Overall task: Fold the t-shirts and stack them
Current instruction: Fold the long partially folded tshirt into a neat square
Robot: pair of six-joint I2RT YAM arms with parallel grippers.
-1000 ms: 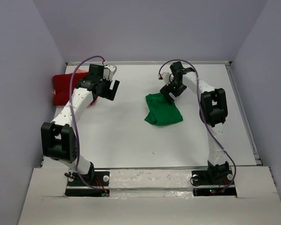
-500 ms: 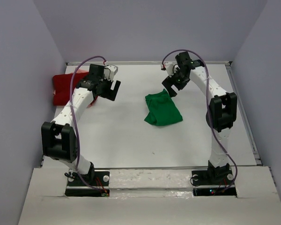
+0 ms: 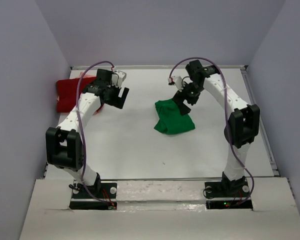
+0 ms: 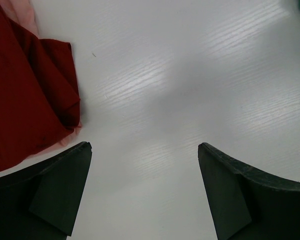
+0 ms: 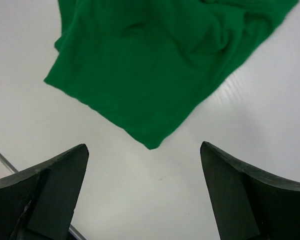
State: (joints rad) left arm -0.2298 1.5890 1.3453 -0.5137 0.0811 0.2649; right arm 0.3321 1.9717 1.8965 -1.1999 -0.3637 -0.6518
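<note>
With the right gripper (image 5: 144, 146) spread empty just above the green t-shirt (image 5: 155, 65) near centre, the left gripper (image 4: 145, 146) equally spread beside the far-left dark red t-shirt (image 4: 25, 95), seemingly atop a pink t-shirt (image 4: 27, 12).

T-shirts: 3. One green t-shirt (image 3: 173, 118), one dark red t-shirt (image 3: 70, 92), one salmon-pink t-shirt (image 4: 22, 12), of which only slivers show.
Robot arms: 2. Left arm (image 3: 85, 105), right arm (image 3: 222, 92).
Pincers: 2. Left pincer (image 4: 144, 146), right pincer (image 5: 144, 146).
Desk (image 3: 130, 145): 1.
</note>
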